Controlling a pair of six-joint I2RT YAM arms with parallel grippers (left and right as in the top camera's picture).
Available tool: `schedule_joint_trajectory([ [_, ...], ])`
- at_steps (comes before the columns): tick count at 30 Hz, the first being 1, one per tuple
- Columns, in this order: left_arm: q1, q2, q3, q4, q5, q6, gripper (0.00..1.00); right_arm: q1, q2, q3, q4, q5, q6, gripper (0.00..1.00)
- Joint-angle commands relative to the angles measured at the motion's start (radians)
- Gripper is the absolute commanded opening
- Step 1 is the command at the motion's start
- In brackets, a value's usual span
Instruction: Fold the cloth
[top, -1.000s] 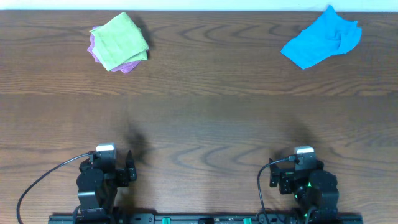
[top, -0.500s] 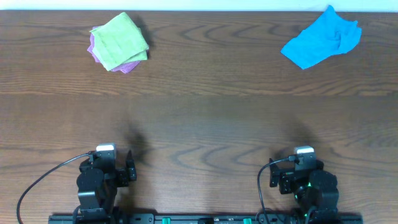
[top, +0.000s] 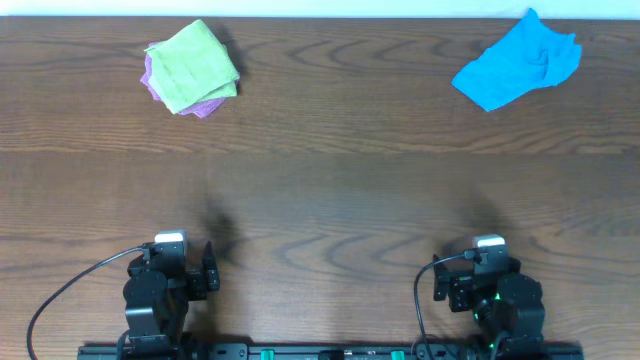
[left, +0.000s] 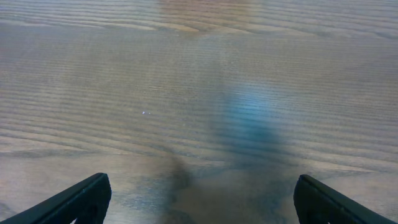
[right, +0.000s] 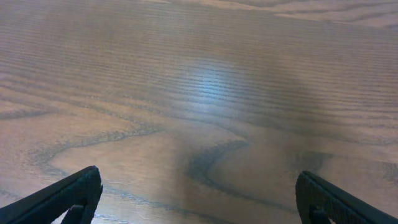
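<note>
Across the brown wooden table (top: 320, 190), cloths show in only 1 of the 3 views, the overhead one, and I cannot tell where the cloth meant for folding lies. At the far left corner sits a small green folded cloth (top: 195, 62), stacked on a purple cloth (top: 150, 82) whose edges peek out at the left and near sides. At the far right corner a bright blue cloth (top: 515, 62) lies crumpled. Both are well apart from the arms. By the near edge, the left gripper (left: 202, 198) hangs over bare wood, its 2 fingers spread wide, holding nothing. The right gripper (right: 199, 190) is likewise spread wide and empty above the wood grain.
</note>
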Motion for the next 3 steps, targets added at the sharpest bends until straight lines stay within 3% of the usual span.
schedule_joint_trajectory([
  [1,-0.006,-0.006,-0.007,-0.002,-0.007,0.006,0.95,-0.005,-0.011,-0.011,-0.001,-0.011,-0.013,0.99],
  [3,-0.006,-0.006,-0.007,-0.002,-0.007,0.006,0.95,-0.005,-0.011,-0.011,-0.001,-0.011,-0.013,0.99],
])
